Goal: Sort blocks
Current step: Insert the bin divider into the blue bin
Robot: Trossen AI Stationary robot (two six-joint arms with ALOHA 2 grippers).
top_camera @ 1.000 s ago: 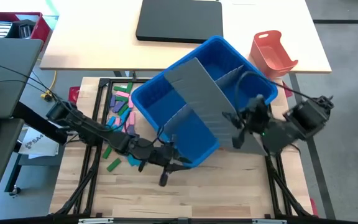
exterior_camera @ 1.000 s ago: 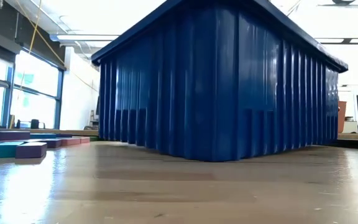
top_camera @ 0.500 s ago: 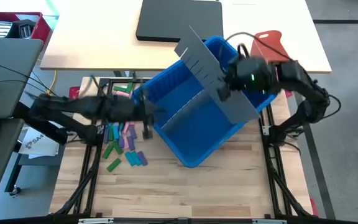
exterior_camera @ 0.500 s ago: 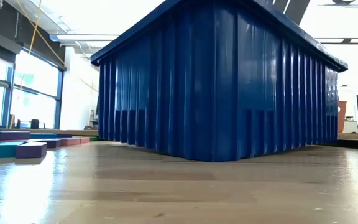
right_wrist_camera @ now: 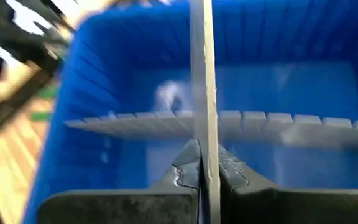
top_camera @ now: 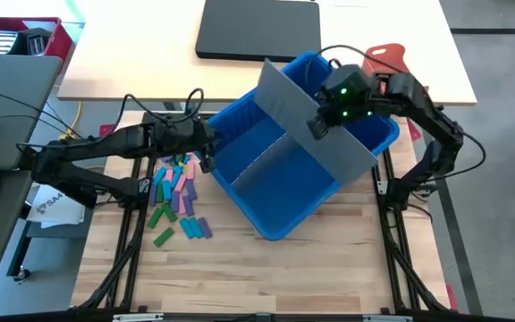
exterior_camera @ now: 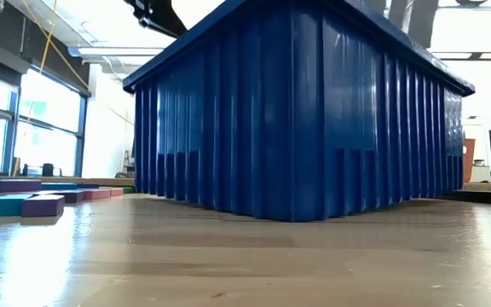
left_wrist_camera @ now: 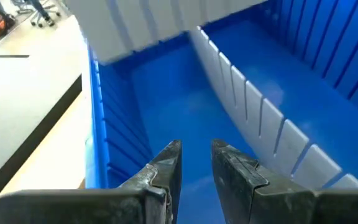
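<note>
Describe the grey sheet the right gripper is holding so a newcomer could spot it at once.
Start at the big blue plastic bin on the wooden table. Above its far-right corner, the right gripper is shut on a large flat grey slotted divider sheet. Unlike the second grey divider seated inside the bin, this one slants above the rim.

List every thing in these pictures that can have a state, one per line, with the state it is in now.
Blue bin: on the table, open-topped, no blocks visible inside.
Loose grey divider: lifted above the bin, tilted, pinched by the right claw.
Second divider: standing in the bin.
Blocks: scattered on the table, outside the bin.
Left claw: slightly open, empty, at the bin's rim.
</note>
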